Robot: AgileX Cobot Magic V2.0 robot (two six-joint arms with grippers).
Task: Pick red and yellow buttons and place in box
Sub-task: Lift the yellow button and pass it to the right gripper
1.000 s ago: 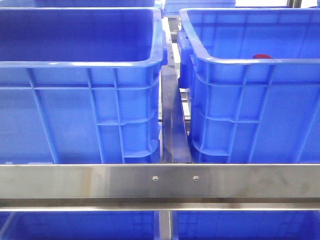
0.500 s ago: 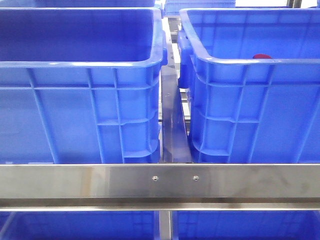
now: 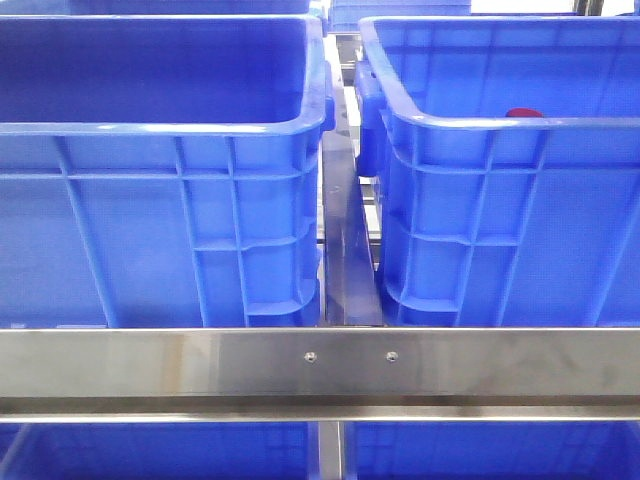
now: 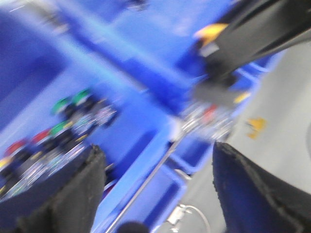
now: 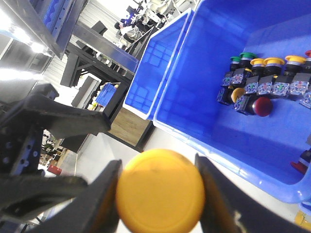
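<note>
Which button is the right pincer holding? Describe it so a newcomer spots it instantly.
In the right wrist view, find the blue crate holding rows of buttons. Nearer the camera, the right pincer is shut on a yellow button: a plain domed disc, the only one outside the crate.

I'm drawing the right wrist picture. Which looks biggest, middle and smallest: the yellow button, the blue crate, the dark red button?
1. Blue crate.
2. Yellow button between the right gripper jaws; it sits nearest the camera, so it looks oversized.
3. Dark red button inside the crate.
</note>
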